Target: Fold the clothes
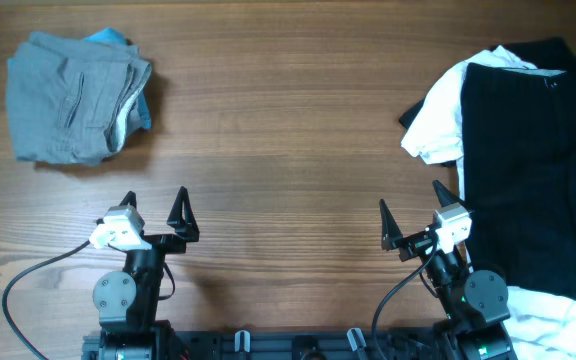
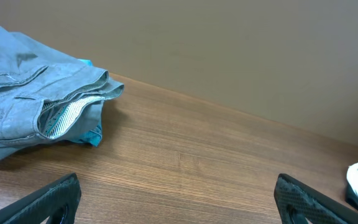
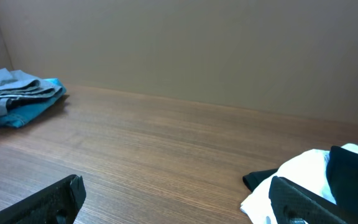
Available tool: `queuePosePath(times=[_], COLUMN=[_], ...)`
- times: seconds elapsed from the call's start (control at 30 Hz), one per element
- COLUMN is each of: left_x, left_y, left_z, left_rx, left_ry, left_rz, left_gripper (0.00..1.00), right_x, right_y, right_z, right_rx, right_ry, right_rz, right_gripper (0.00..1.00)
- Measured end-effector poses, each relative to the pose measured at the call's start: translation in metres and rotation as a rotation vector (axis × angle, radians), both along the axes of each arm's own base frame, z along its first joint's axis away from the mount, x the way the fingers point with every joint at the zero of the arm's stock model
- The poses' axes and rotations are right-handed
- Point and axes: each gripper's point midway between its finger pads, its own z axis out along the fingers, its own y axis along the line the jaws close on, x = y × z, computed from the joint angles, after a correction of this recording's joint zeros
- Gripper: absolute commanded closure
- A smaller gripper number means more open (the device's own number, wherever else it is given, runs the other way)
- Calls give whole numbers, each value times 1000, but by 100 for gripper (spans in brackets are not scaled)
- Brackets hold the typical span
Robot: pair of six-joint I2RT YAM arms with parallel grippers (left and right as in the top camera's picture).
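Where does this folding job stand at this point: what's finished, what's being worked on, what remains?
Done: the grey shorts lie folded on a blue garment at the far left. In hand: nothing; the left pincer and right pincer are both open and empty, near the arm bases. Left: the black shorts lie spread unfolded over the rumpled white T-shirt on the right.

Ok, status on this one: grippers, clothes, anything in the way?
Left gripper open, empty; right gripper open, empty. Black shorts spread over white T-shirt, right edge, untouched. Grey shorts folded, far left. Nothing in the way.
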Motion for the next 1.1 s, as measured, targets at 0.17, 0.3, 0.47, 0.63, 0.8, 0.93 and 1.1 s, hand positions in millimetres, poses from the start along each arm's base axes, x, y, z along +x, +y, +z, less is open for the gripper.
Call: queuePosePath(times=[0.17,0.3,0.47,0.63,0.8,0.93,1.1], left_x=[0,0,0,0,0,0,0], left_y=[0,0,0,0,0,0,0], left_z=[0,0,0,0,0,0,0], left_rx=[0,0,0,0,0,0,0], left_ry=[0,0,0,0,0,0,0], left_rz=[0,0,0,0,0,0,0], left_gripper=[0,0,0,0,0,0,0], right_x=[0,0,0,1,2,-1,-7], right_y=[0,0,0,-2,-3,4,21], right_z=[0,0,0,-2,-3,-3,-4], right_rx=[0,0,0,-232,-547,-767,-673], right_ry=[0,0,0,-73,-173,-268,-268], right_rz=[0,0,0,-8,-5,41,142], right_gripper=[0,0,0,0,0,0,0])
